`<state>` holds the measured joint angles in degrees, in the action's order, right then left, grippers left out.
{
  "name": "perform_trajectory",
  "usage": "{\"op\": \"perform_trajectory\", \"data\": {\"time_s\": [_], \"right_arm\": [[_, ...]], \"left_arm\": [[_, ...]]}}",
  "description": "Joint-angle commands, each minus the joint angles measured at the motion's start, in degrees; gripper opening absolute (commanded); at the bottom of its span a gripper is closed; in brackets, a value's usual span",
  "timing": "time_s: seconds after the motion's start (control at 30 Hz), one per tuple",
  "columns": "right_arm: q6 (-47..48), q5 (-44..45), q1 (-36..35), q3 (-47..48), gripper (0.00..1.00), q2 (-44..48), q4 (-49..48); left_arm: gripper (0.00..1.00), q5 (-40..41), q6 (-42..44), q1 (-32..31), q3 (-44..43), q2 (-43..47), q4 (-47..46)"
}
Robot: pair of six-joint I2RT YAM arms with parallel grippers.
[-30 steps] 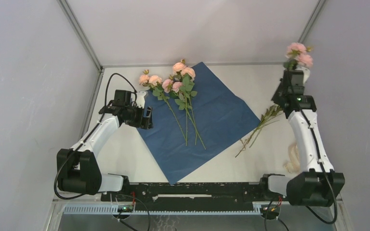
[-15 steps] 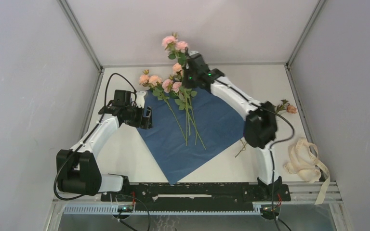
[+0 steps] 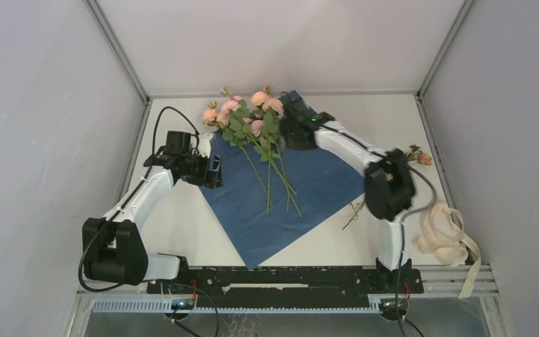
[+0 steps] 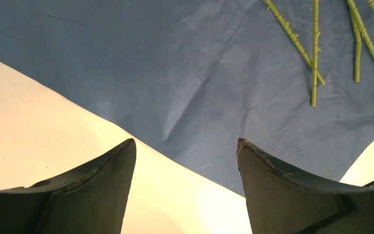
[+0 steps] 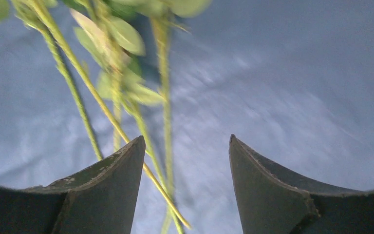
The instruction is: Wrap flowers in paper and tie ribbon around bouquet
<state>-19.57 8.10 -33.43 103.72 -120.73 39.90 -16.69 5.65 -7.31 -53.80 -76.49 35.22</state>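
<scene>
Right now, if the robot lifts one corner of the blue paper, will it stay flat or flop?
Probably flop: the paper looks thin, with soft creases. It seems light, so a push may slide it across the table. The flowers lying on it might roll off.

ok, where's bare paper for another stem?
Free: the paper's right half, between the flowers and its right edge, and its near corner below the stem ends. Crowded: the far corner, where blooms, leaves and the right hand bunch together.

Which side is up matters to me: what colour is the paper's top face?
The paper shows dark navy; top external view.
</scene>
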Motion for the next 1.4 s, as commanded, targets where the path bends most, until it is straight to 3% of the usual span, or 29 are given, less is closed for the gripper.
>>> {"op": "perform_trajectory", "data": {"time_s": [0.0,0.1,0.2,0.33,0.5,0.57,0.63,0.73,0.83,1.03,1.17,1.27,1.37], "right_arm": [[-2.6,7.4,7.5,-22.4,0.72,22.2,-5.4],[-6.0,5.4,18.1,-36.0,0.72,30.7,-8.0],[-5.2,3.2,29.9,-41.6,0.73,33.1,-9.3],[-3.1,-0.6,39.1,-41.5,0.76,28.7,-11.2],[-1.7,-2.8,43.9,-37.2,0.76,18.9,-10.8],[-0.9,-3.8,44.7,-35.4,0.71,15.3,-9.9],[0.2,-5.5,45.2,-34.9,0.55,13.1,-9.4],[1.2,-5.7,45.4,-34.9,0.21,13.2,-8.5],[2.6,-1.5,45.5,-34.8,0.0,18.0,-7.4],[5.2,8.0,43.4,-34.1,0.0,37.3,-6.3],[11.2,11.5,31.7,-33.9,0.0,49.1,-10.5],[12.7,3.4,20.7,-33.9,0.0,52.6,-15.5],[8.1,-6.3,13.5,-33.7,0.0,49.4,-22.9]], "left_arm": [[0.8,-0.3,1.4,0.3,1.1,1.4,-1.2],[0.8,-0.6,1.3,0.3,1.1,0.8,-1.3],[0.8,-1.0,1.4,0.4,1.1,0.5,-1.1],[0.8,-0.4,1.5,0.4,1.0,0.6,-1.2],[0.8,-0.1,1.5,0.4,1.0,0.0,-1.1],[0.8,-0.1,1.4,0.4,1.0,-0.3,-1.0],[0.8,-0.1,1.4,0.4,1.0,-0.5,-1.1],[0.8,0.1,1.4,0.4,0.9,-0.5,-0.9],[0.8,0.1,1.3,0.3,0.9,-0.3,-0.9],[0.8,-0.2,1.3,0.4,0.9,0.1,-0.9],[0.8,-0.4,1.3,0.3,0.8,0.1,-0.9],[0.8,-0.4,1.3,0.4,0.8,0.2,-0.9],[0.8,-0.2,1.2,0.4,0.8,0.2,-0.7]]}}
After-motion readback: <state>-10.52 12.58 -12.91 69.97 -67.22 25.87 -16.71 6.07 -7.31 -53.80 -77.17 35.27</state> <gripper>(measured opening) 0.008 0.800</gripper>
